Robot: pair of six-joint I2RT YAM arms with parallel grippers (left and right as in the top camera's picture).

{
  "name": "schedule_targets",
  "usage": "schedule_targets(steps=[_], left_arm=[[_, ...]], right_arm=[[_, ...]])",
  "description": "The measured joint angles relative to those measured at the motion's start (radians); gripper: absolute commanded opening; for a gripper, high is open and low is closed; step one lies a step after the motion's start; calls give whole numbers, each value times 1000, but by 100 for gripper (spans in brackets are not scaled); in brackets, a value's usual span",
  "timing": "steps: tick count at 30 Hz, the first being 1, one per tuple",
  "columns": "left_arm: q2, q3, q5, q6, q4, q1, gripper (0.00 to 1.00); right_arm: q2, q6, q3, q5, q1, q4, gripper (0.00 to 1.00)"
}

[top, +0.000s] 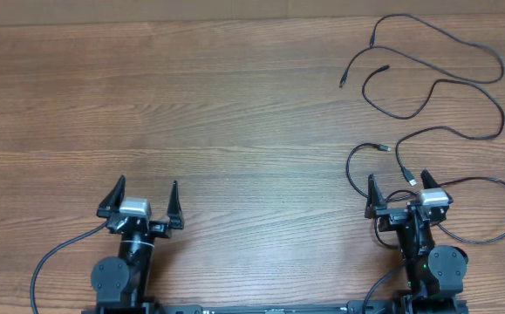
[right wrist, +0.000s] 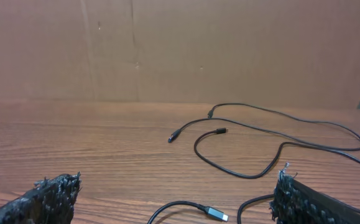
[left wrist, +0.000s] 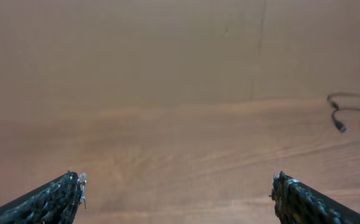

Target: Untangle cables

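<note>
- Black cables (top: 400, 119) lie in loose loops on the wooden surface (top: 235, 105), far right, just ahead of the right pincer (top: 399, 179).
- Overhead shows every loop; the left wrist view catches only a few plug ends (left wrist: 339, 126).
- Up close, the silver plug (right wrist: 216, 214) points right.
- Left pincer (top: 146, 185) and right pincer both gape wide, empty.

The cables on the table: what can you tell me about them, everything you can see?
The cables are thin, black, flexible cords, rubbery-looking, with small plug ends; one plug is silver-tipped. They lie flat in loose, winding loops on the right side of the wooden table. The far strands are spread apart; nearer loops curl around the right end effector, which is open and grips nothing. How many cords there are I cannot tell.
</note>
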Motion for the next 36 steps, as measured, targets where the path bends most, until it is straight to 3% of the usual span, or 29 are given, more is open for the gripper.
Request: schedule_targets(steps=[11, 36], left_arm=[[0, -5, -74, -18, -54, 6, 100], [0, -5, -81, -20, -55, 6, 100]], right_arm=[[0, 0, 0, 0, 0, 0, 100], [0, 0, 0, 0, 0, -1, 100]])
